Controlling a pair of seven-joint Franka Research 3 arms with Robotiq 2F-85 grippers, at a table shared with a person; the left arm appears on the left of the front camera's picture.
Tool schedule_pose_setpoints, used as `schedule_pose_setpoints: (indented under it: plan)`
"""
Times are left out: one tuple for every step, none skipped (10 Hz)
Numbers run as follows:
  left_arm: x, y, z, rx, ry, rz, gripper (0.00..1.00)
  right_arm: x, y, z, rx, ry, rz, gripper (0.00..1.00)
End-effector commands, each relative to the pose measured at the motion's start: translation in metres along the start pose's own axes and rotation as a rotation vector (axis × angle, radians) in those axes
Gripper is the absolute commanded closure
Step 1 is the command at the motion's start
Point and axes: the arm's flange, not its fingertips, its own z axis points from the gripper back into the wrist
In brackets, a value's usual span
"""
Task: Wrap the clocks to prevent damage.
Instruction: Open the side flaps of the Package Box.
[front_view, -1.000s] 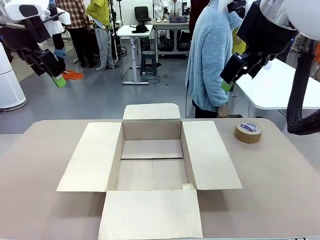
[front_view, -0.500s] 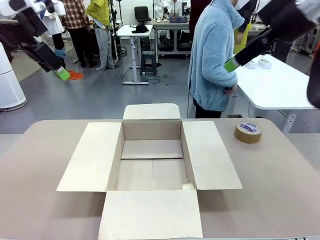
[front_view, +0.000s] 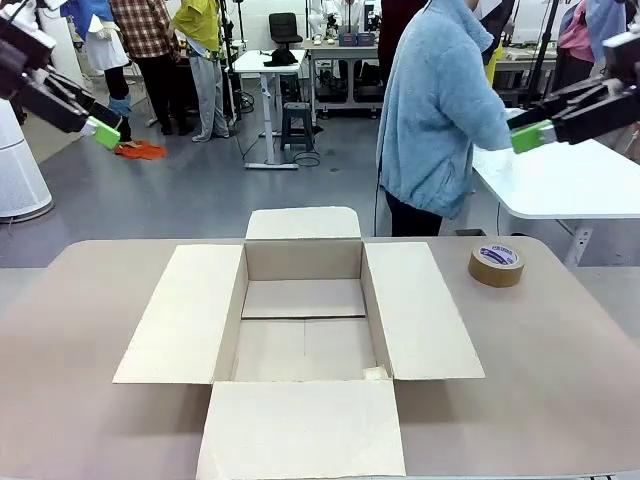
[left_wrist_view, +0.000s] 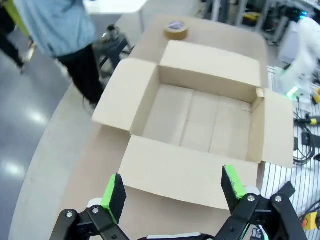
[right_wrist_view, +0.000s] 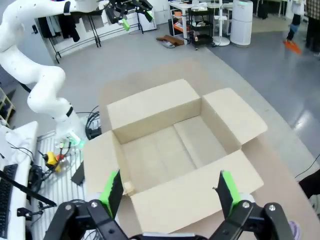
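The clocks are out of view. An open cardboard box (front_view: 303, 325) lies empty in the middle of the table with all its flaps spread flat. My left gripper (front_view: 103, 132) hangs high at the far left, open, with nothing between its fingers. My right gripper (front_view: 532, 136) is raised at the far right, open too, holding nothing. From above, the left wrist view has the box (left_wrist_view: 200, 120) beyond the open left gripper (left_wrist_view: 173, 186). The right wrist view looks down on the box (right_wrist_view: 170, 150) past the open right gripper (right_wrist_view: 169, 192).
A roll of brown tape (front_view: 497, 264) lies on the table right of the box. A person in a light blue fleece (front_view: 440, 110) stands at the far edge, bent towards a white side table (front_view: 560, 180). My left arm (right_wrist_view: 35, 75) shows in the right wrist view.
Both arms have risen and swung outward, away from the box. The person has leaned further right towards the white table. Box and tape have not moved.
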Motion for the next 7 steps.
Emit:
schedule_pose_setpoints:
  plan:
    - [-0.03, 0.013, 0.0, -0.062, -0.024, 0.025, 0.0, -0.026, -0.003, 0.01, -0.034, -0.007, -0.045, 0.0]
    - [-0.037, 0.019, 0.002, -0.075, -0.025, 0.056, 0.0, -0.037, -0.005, 0.016, -0.068, -0.009, -0.065, 0.0]
    - [-0.045, 0.016, 0.007, -0.078, -0.033, 0.071, 0.0, -0.049, -0.006, 0.021, -0.084, -0.007, -0.081, 0.0]
    - [-0.053, 0.013, 0.012, -0.069, -0.037, 0.086, 0.0, -0.058, -0.006, 0.023, -0.096, -0.002, -0.097, 0.0]
    - [-0.054, 0.014, 0.017, -0.06, -0.03, 0.099, 0.0, -0.068, -0.01, 0.025, -0.115, 0.011, -0.128, 0.0]
    - [-0.058, 0.011, 0.019, -0.044, -0.019, 0.124, 0.0, -0.077, -0.012, 0.025, -0.127, 0.027, -0.151, 0.0]
    - [-0.06, 0.008, 0.019, -0.027, 0.003, 0.14, 0.0, -0.083, -0.012, 0.027, -0.149, 0.044, -0.172, 0.0]
